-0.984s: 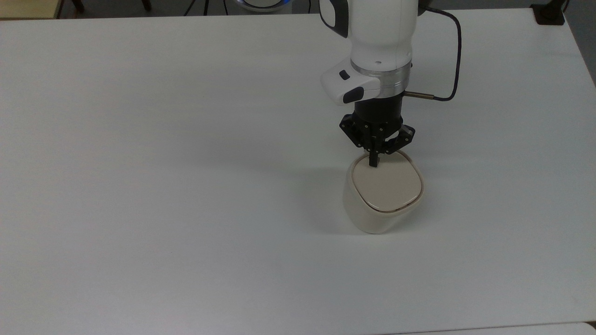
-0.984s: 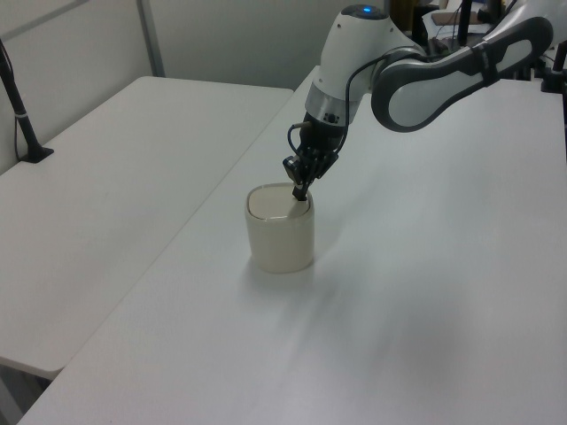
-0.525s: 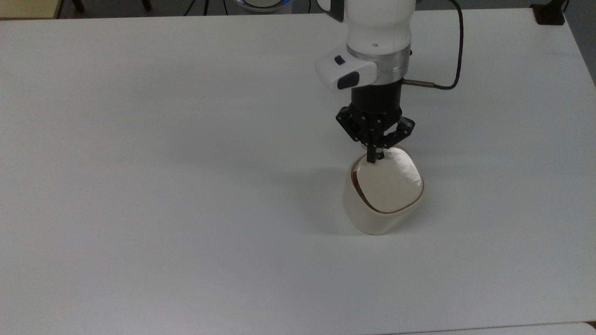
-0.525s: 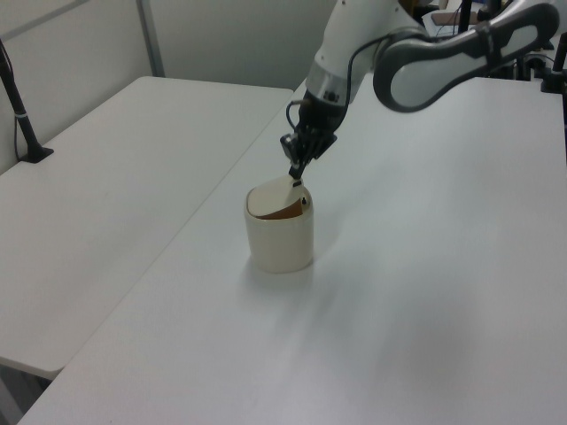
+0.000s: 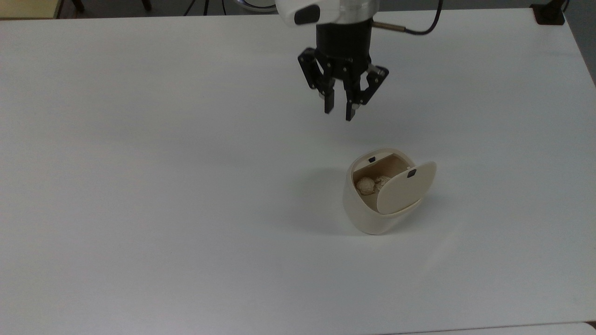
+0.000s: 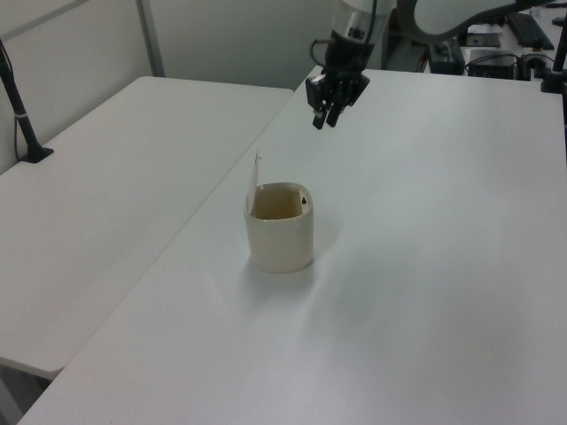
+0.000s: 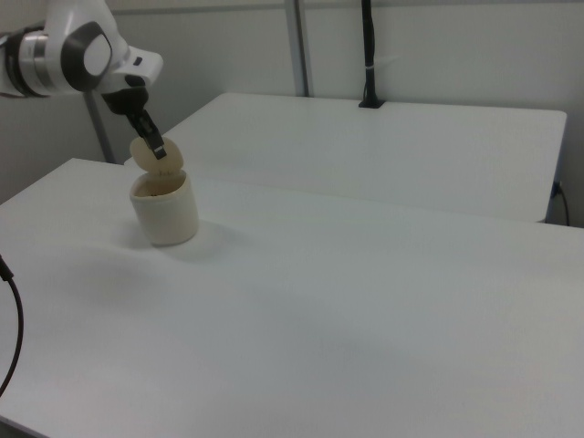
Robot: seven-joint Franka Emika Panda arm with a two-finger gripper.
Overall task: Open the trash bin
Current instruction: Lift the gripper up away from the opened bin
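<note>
Up and away goes the gripper (image 5: 341, 110): a second ago its tips were pressing on the back edge of the lid, and now it hangs in the air, well apart from the trash bin (image 5: 372, 209). Its two black fingers (image 5: 329, 101) have a small gap between them, and they hold nothing.

Before, the lid (image 5: 404, 188) was flat and shut. Now it stands up on its hinge, tipped over to the top view's right side of the bin. In the left view the lid (image 6: 258, 173) looks like a thin white strip sticking up from the left view's left rim of the trash bin (image 6: 282, 237). A little black button (image 5: 411, 173) sits near the top edge of the lid. Another small black spot (image 5: 371, 159) is on the far rim of the bin.

You can see inside the bin now. Two pale crumpled lumps (image 5: 372, 184) lie at the bottom.

The bin has not moved. It stands upright on the white table (image 5: 163, 186), a bit to the top view's right of the middle. In the right view the gripper (image 7: 155, 148) shows in front of the raised lid (image 7: 157, 155), above the trash bin (image 7: 166, 212).
</note>
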